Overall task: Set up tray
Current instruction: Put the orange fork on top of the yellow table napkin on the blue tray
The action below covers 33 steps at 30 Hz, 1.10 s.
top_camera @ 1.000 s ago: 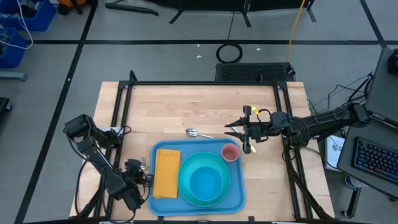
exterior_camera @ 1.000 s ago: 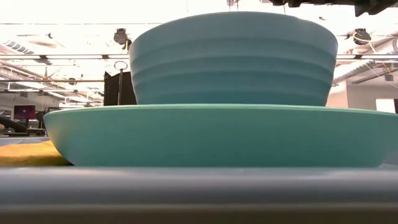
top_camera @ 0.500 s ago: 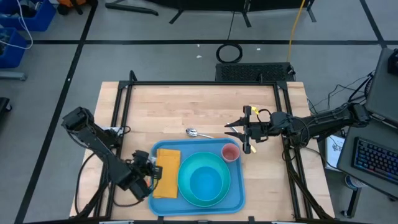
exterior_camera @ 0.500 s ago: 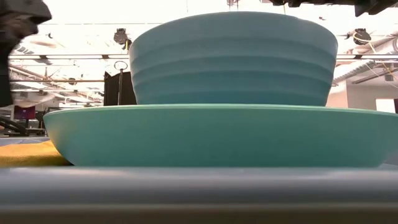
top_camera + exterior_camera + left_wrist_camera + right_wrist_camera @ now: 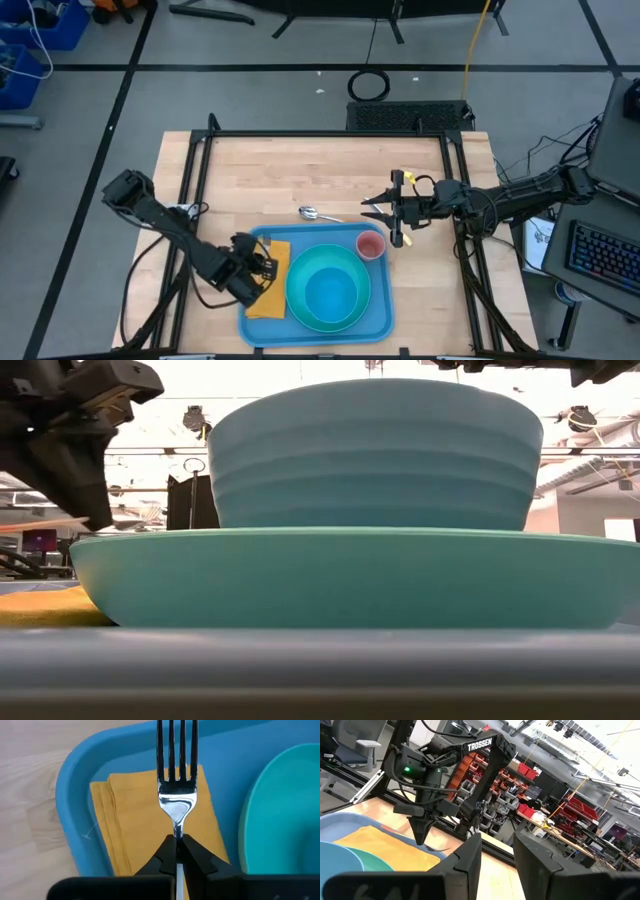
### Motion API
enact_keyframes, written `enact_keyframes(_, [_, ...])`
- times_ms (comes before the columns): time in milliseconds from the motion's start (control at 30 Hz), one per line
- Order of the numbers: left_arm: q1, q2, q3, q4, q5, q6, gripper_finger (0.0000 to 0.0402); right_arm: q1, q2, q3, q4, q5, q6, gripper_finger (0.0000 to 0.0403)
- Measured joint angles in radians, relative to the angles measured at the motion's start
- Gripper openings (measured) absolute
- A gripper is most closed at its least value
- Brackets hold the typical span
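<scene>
Where the left gripper [image 5: 177,851] pinches the handle of a fork [image 5: 176,785], its fingers pressed tight on the thin metal, the left wrist view shows the tines reaching out over the yellow napkin [image 5: 150,820] just beneath them. The napkin lies folded in the blue tray [image 5: 75,780], whose rim curves just beyond it, with the turquoise plate [image 5: 280,815] off to one side of the fork. From the high view the fork can barely be made out; there the left gripper [image 5: 262,266] hovers over the napkin end of the tray [image 5: 380,322], and the plate carries a bowl [image 5: 332,292], with a small pink cup [image 5: 370,245] in the tray's far corner. Past the tray's far edge a spoon [image 5: 318,213] lies on the wooden table [image 5: 300,170]. Beside the cup, the right gripper [image 5: 381,213] hangs off the tray over the table with its fingers spread, nothing between them. The low view shows the bowl [image 5: 375,455] stacked on the plate [image 5: 350,575] and the left arm's dark gripper [image 5: 92,512] at one edge
</scene>
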<state>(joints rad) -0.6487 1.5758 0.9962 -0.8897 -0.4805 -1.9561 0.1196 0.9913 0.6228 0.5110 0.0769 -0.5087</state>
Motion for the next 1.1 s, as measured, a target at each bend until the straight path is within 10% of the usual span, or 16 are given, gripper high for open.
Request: enact_keyframes(1100, [-0.002, 0.121, -0.017, 0.056, 0.166, -0.186, 0.0009, 0.0, 0.0, 0.001, 0.0, -0.002, -0.003, 0.0102])
